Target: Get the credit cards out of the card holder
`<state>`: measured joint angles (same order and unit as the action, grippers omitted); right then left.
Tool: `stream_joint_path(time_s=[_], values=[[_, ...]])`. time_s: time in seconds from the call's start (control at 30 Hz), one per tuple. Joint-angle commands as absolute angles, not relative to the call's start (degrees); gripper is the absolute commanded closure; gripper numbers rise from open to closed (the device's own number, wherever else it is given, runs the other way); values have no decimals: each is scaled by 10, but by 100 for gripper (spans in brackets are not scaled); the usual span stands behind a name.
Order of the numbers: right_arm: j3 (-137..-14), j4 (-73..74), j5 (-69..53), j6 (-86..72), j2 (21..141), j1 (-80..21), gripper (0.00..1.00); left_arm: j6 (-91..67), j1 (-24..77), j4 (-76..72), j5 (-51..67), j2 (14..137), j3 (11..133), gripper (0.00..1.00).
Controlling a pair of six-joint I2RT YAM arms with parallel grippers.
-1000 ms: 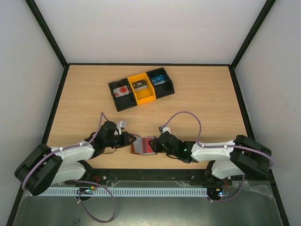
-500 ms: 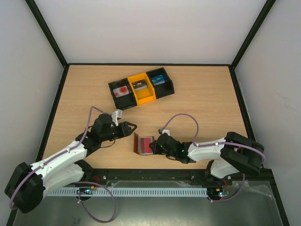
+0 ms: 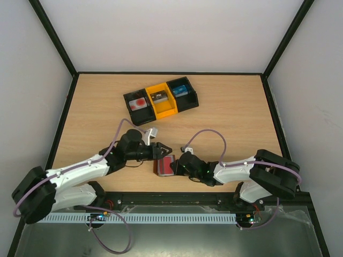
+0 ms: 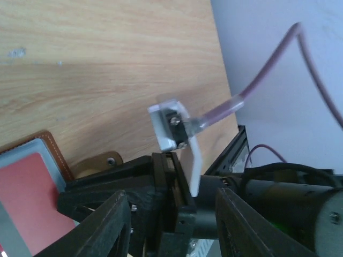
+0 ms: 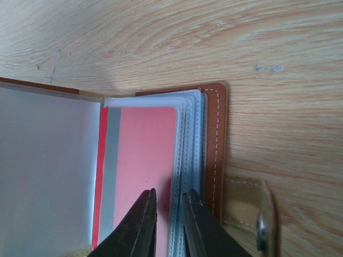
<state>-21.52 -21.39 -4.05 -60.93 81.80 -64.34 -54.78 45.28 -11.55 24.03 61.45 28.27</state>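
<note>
Your left gripper [image 3: 164, 150] swings back in, from well clear of the card holder [image 3: 164, 167] to just beside its far left corner — jaws now parted, where a second ago they were closed.

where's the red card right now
In the top view, the red card lies inside the open card holder near the front edge of the table, between the left gripper and right gripper.

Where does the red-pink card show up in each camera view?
Top external: the red-pink card lies low in the picture, near the middle.
Left wrist: bottom left corner.
Right wrist: middle, running down to the bottom edge.
Shared landmark: the card holder, whose brown stitched edge borders the card.
</note>
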Motion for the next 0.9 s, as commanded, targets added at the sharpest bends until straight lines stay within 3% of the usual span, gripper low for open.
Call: stream_joint_path(time_s=[0.0, 0.23, 0.43, 0.87], values=[[-201, -205, -39, -616, 833, -647, 85, -550, 463, -153, 247, 668, 293, 55], [-203, -195, -37, -616, 832, -647, 85, -488, 463, -7, 167, 723, 318, 60], [-209, -193, -38, -613, 840, -647, 85, -460, 463, 59, 105, 692, 296, 66], [-212, -197, -48, -613, 868, -647, 89, -486, 448, -11, 104, 703, 222, 69]])
